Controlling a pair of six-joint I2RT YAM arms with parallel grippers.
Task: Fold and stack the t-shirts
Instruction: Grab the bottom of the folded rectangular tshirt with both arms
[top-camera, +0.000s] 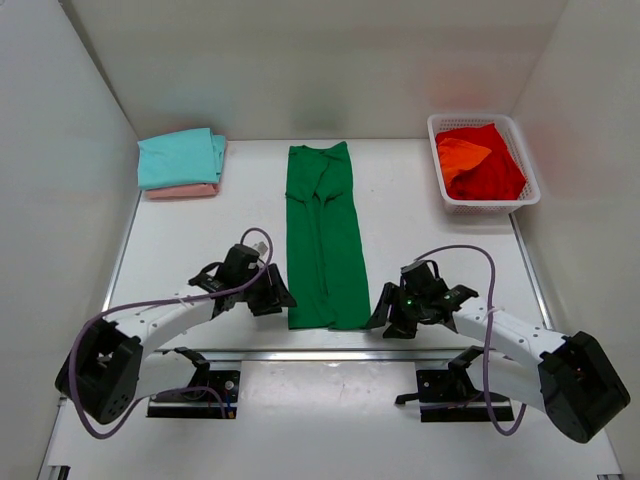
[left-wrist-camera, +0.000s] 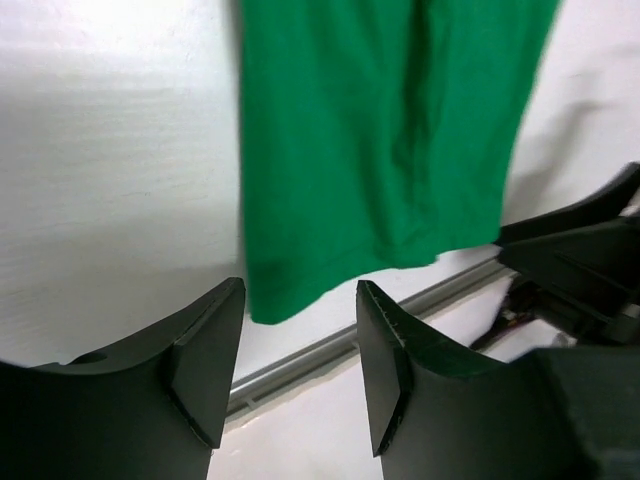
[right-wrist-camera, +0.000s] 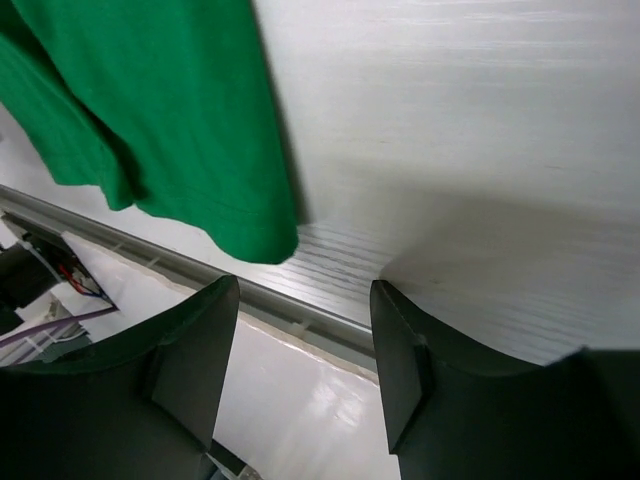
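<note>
Well to the left of the dark green t-shirt (top-camera: 322, 240), a teal t-shirt (top-camera: 178, 158) is lying folded on top of a pale pink t-shirt (top-camera: 182, 191), both soft, matte and rounded at the folds. Just left of the green shirt's near hem, the left gripper (left-wrist-camera: 300, 290) is hovering with its fingers apart and nothing between them. The green shirt itself is lying flat in the middle of the bench (top-camera: 420, 220) as a long narrow strip, thin knit cloth with soft creases running down its length. It is likely light and limp, sagging wherever it is unsupported, so the two near hem corners look like the sensible places to pinch, one per side. Just right of that hem, the right gripper (right-wrist-camera: 305, 290) is also standing spread and empty. Far to the right of the green shirt, a white plastic lattice basket (top-camera: 470, 118) is holding a crumpled red t-shirt (top-camera: 495, 172) and an orange t-shirt (top-camera: 460, 155).
</note>
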